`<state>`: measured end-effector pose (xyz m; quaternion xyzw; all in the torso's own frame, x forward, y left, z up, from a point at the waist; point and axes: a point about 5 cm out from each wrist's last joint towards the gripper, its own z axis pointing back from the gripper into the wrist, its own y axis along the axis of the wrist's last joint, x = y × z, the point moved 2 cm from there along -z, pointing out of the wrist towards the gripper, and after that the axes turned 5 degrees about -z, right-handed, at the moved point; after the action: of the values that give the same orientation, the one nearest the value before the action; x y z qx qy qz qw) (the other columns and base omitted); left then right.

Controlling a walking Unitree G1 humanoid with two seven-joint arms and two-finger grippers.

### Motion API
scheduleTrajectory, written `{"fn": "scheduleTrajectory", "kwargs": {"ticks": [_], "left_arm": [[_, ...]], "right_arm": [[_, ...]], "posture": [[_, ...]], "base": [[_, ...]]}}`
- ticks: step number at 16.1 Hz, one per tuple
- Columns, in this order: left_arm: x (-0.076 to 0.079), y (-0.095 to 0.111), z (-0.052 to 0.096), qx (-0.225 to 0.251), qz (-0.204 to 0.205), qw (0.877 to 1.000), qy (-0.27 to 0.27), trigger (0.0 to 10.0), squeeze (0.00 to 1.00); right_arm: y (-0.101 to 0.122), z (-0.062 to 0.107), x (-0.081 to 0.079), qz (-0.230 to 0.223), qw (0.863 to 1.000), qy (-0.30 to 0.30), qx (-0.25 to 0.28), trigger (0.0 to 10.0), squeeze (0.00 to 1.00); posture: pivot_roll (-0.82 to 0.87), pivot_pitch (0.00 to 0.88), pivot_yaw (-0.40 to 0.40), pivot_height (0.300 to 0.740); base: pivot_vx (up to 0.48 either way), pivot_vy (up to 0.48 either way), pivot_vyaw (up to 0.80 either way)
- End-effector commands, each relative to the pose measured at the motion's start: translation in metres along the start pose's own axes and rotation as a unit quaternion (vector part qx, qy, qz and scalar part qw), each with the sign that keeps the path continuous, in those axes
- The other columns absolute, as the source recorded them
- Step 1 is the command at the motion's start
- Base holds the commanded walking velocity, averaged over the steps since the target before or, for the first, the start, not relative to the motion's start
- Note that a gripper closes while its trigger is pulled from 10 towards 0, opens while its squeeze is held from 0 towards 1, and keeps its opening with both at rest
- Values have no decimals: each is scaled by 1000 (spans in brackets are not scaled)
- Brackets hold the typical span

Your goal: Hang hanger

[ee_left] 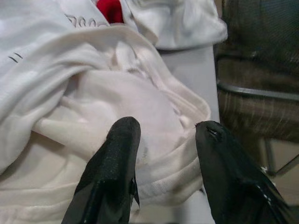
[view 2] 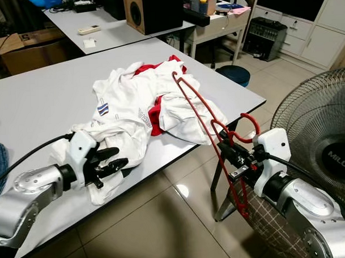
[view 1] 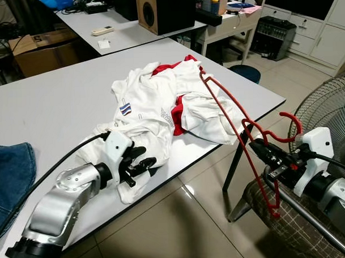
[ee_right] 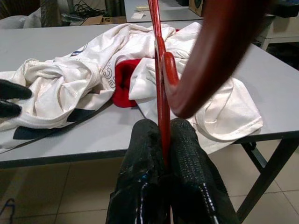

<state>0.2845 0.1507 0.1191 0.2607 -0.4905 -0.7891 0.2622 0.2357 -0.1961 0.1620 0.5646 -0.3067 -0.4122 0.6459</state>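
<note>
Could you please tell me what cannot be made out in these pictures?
- Shirt print: too small and creased in both eye views.
- Fan: cut by the frame edge.

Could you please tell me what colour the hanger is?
Red; the hanger shows best in the right eye view.

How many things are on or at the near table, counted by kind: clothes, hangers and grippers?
Clothes: 2, a white shirt and a blue garment.
Hangers: 1, red hanger.
Grippers: 2, left gripper and right gripper.
Total: 5.
</note>
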Motion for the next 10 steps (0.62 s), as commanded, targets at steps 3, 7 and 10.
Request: {"fn": "scheduleTrajectory", "kwargs": {"ticks": [3, 7, 10], "left_arm": [[-1, -10, 1, -41, -44, 998, 1, 5373, 0], [4, -2, 16, -26, -97, 993, -69, 0, 0], [-2, 0, 12, -27, -124, 991, -50, 0, 0]], "right_arm": [[5, 1, -1, 9, 1000, 4, 6, 10000, 0], [4, 3, 0, 10, 1000, 9, -1, 10000, 0], [3, 2, -2, 12, 1000, 23, -8, 10000, 0]], "posture": [[-151, 0, 6, 740], [-146, 0, 0, 740], [-143, 0, -4, 740]], "base": [[0, 0, 0], [0, 0, 0], [0, 0, 0]]}}
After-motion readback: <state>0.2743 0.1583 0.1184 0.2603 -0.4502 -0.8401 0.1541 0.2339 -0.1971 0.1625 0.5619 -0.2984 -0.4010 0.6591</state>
